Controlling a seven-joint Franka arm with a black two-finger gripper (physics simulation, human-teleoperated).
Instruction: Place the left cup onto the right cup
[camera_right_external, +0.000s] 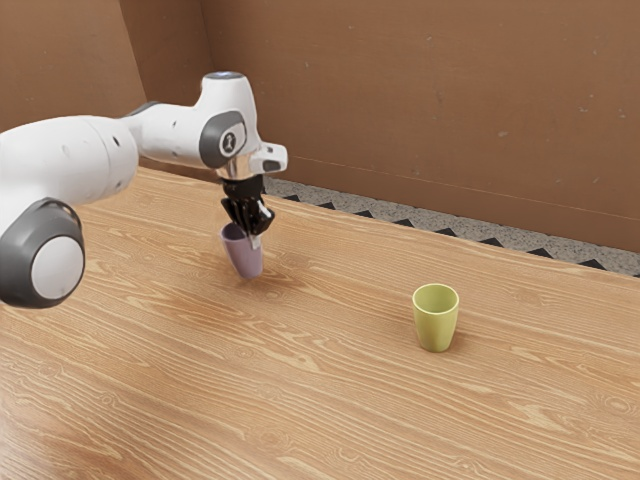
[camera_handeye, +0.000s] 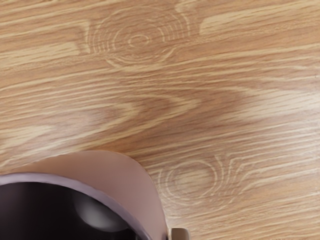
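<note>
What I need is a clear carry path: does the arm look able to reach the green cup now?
Probably yes. The green cup stands upright and alone toward the exterior view's right, with bare table between it and the arm's fingers, which grip the tilted lavender cup.

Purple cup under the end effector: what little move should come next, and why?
Probably a straight lift. The end effector appears shut on the purple cup, low by the table; the green cup stands apart, toward the exterior view's right.
</note>
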